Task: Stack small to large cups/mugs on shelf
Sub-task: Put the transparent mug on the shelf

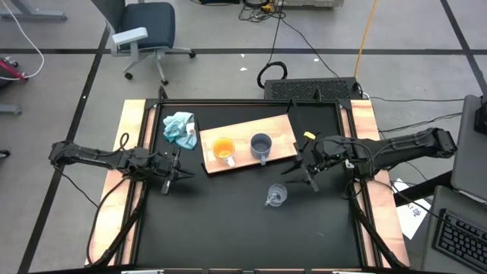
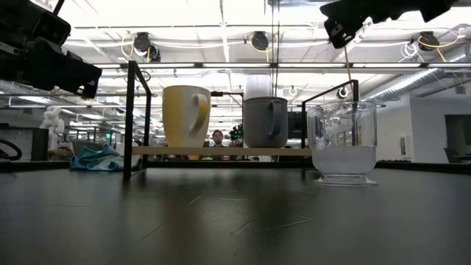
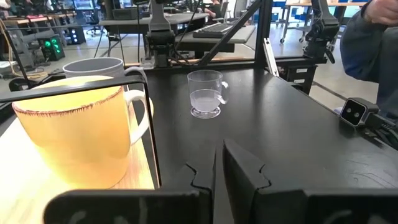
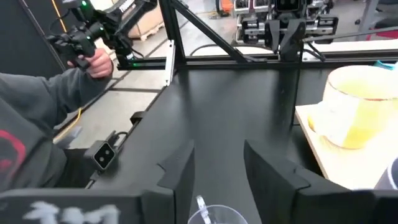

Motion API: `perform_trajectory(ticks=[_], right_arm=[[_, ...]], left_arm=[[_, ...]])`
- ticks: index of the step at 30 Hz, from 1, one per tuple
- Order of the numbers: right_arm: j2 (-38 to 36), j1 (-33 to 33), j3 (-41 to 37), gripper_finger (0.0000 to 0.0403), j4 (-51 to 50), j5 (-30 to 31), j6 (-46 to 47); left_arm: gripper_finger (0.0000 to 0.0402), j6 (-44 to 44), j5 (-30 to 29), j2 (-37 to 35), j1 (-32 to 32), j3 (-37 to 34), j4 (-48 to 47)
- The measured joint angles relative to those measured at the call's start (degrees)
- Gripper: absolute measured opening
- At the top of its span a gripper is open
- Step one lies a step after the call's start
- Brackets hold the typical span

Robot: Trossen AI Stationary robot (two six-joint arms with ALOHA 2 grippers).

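An orange mug (image 1: 223, 150) and a grey-blue mug (image 1: 261, 146) stand upright side by side on the light-wood shelf (image 1: 278, 128) at the table's far middle. The clear glass cup (image 1: 275, 196) stands upright on the black tabletop, nearer than the shelf. My right gripper (image 4: 217, 165) is open, raised just above and to the right of the glass cup (image 4: 211, 216), touching nothing; in the low view it (image 2: 346, 26) hangs well above the cup (image 2: 344, 143). My left gripper (image 3: 219, 168) is shut and waits at the table's left (image 1: 169, 176), beside the orange mug (image 3: 74, 134).
A light-blue cloth (image 1: 180, 129) lies at the shelf's left end. Pale wooden rails (image 1: 134, 129) run along both table sides. A black frame post (image 2: 130, 121) stands by the shelf. A small camera block (image 3: 353, 111) sits on the table's edge. A person's sleeve (image 4: 37, 118) shows beyond the table.
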Motion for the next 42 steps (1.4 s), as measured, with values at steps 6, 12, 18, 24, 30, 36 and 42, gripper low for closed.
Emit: perform_trajectory(ticks=[6,12,18,24,30,36,42], right_arm=[[3.10,-0.10,4.10,0.0136,-4.68,4.23,-0.90],[7.28,-0.29,11.85,0.0136,-18.16,11.35,2.60],[10.87,-0.24,19.63,0.0136,-33.46,13.48,5.69],[14.90,-0.86,20.81,0.0136,-38.18,13.53,13.41],[20.29,-1.99,20.84,0.0136,-42.50,13.51,20.27],[23.47,-1.39,20.84,0.0136,-43.50,12.71,22.77],[23.92,0.30,20.84,0.0136,-42.81,11.10,24.10]], left_arm=[[0.0033,0.00,0.00,0.00,0.00,0.00,0.00],[0.0033,-0.09,0.00,0.00,0.00,0.00,-0.18],[0.0033,-0.20,0.00,0.00,-0.02,0.00,-0.83],[0.0033,-0.02,0.00,0.00,-0.02,0.00,-0.81],[0.0033,-0.01,-0.02,0.00,-0.02,0.00,-0.81],[0.0033,0.00,-0.02,0.00,-0.02,0.00,-0.81],[0.0033,-0.06,-0.02,0.00,0.00,0.00,-0.83]])
